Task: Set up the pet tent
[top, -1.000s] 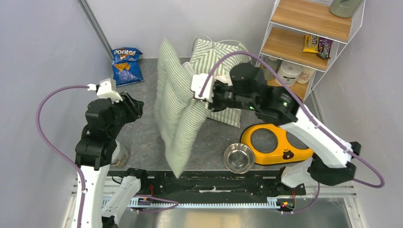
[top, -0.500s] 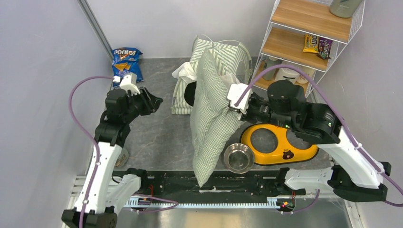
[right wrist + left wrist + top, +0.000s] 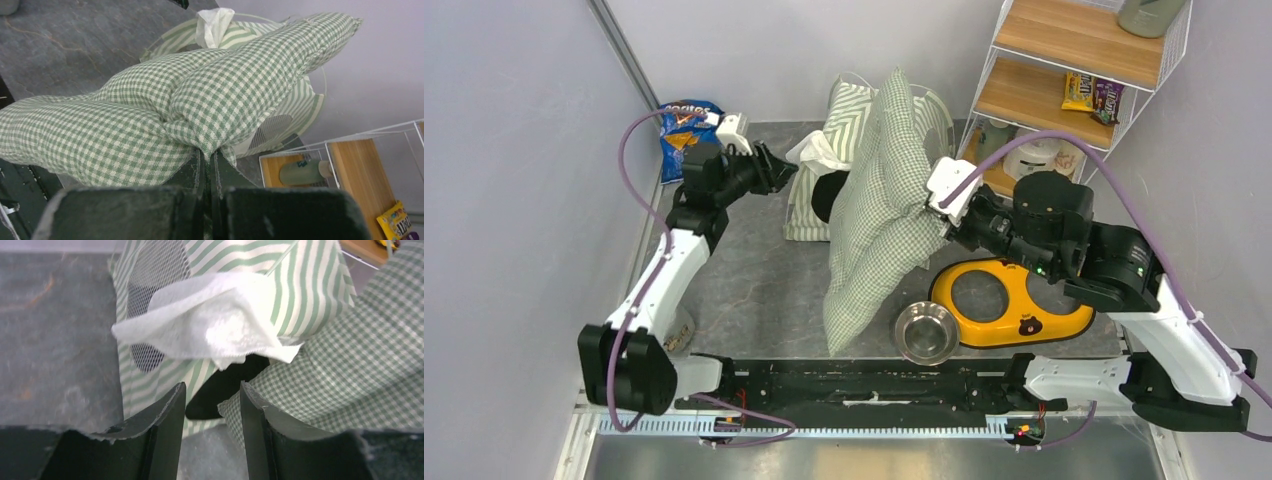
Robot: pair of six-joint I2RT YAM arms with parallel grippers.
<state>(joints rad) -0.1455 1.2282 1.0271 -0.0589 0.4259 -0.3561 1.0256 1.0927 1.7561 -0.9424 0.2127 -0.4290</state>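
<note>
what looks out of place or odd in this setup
The checked cushion hangs in the air, pinched at one edge in the right jaws. Behind it the tent looks slumped, a white cloth draped on it. The steel bowl sits beside the yellow holder, not in it.

The pet tent is green-and-white stripes with dark grey mesh panels. The cushion is a tiny green-and-white gingham check, so it reads paler overall. The cloth is plain white. The bowl holder is bright yellow, the bowl shiny silver, the chip bag blue. The surface is dark grey and marbled, with faint rusty veins.
</note>
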